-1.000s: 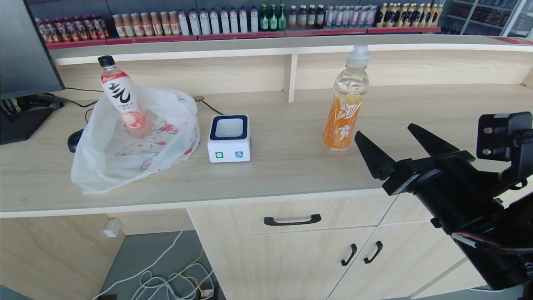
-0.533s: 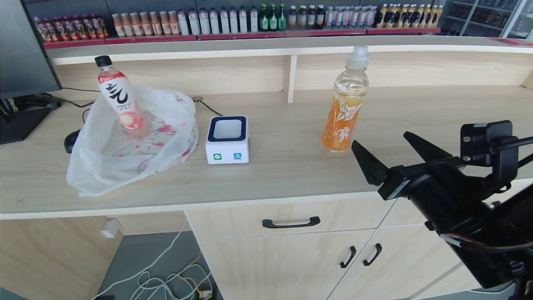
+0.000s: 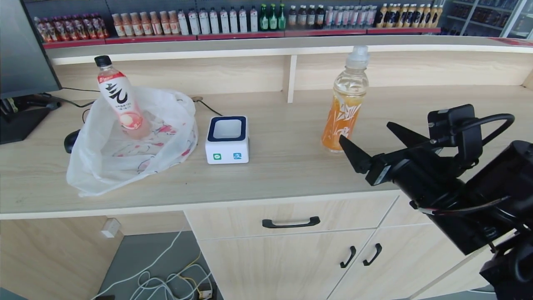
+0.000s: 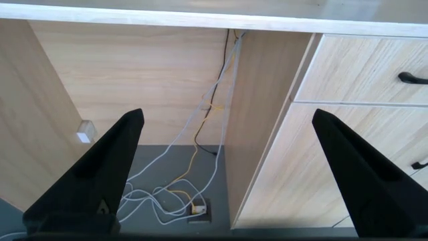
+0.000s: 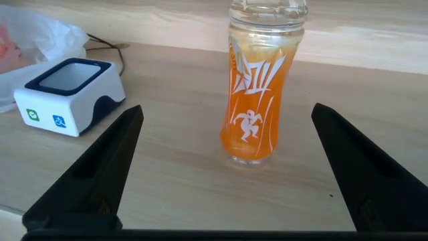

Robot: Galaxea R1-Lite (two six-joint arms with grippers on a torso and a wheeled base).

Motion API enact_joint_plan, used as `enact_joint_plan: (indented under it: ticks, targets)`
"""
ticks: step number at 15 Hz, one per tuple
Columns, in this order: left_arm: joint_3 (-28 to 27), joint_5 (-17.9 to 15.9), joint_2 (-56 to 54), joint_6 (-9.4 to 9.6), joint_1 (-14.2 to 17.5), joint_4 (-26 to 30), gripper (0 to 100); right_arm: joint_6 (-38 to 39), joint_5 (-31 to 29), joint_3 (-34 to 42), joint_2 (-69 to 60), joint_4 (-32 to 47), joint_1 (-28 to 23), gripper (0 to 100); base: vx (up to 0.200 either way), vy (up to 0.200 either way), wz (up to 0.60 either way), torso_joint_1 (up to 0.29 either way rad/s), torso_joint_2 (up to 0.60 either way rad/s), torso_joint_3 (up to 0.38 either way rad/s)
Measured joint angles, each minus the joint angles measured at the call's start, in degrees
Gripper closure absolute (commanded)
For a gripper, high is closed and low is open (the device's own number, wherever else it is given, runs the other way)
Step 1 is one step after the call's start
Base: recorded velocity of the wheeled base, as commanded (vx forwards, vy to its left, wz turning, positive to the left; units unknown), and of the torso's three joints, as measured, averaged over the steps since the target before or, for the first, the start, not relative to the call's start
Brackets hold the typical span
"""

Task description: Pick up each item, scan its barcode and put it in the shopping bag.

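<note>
Orange bottle (image 3: 345,109) stands just ahead of the wide-spread right gripper (image 3: 365,132). An off-centre approach could topple it.

A light wood-grain counter (image 3: 291,175) is seen across the room, and along its far edge a raised ledge (image 3: 395,42) is carried on a back panel split by an upright divider (image 3: 291,77). Beyond the counter, a red-edged store shelf (image 3: 250,36) is lined with rows of bottled drinks (image 3: 233,18), and at the counter's left end a dark monitor (image 3: 21,46) is set. Below the counter, a drawer (image 3: 233,216) with a black handle and cupboard doors (image 3: 270,262) are fitted toward the right, while under its left part an open recess is left, where a grey floor (image 3: 137,250) is strewn with loose cables (image 3: 166,283).
</note>
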Motion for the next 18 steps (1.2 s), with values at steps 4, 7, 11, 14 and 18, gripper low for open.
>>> enact_joint_plan:
  ticks: [4,7,11,14,18]
  targets:
    - [0.00,0.00,0.00,0.02,0.02,0.00,0,-0.04,1.32,-6.90,3.10,1.16,-1.43,0,0.000,0.000,0.00,0.000,0.00,0.000]
    - [0.00,0.00,0.00,0.02,0.02,0.00,0,-0.24,1.40,-7.47,4.33,1.26,-1.71,0,0.000,0.000,0.00,0.000,0.00,0.000]
    - [0.00,0.02,0.00,0.02,0.02,0.00,0,-0.22,4.02,-8.52,6.23,1.23,-4.22,0,0.000,0.000,0.00,0.000,0.00,0.000]
    - [0.00,0.00,0.00,0.02,0.02,0.00,0,-0.13,4.94,-11.20,8.35,1.45,-5.42,0,0.000,0.000,0.00,0.000,0.00,0.000]
    - [0.00,-0.02,0.00,0.02,0.02,0.00,0,0.07,5.18,-16.30,11.06,4.46,-5.90,0,0.000,0.000,0.00,0.000,0.00,0.000]
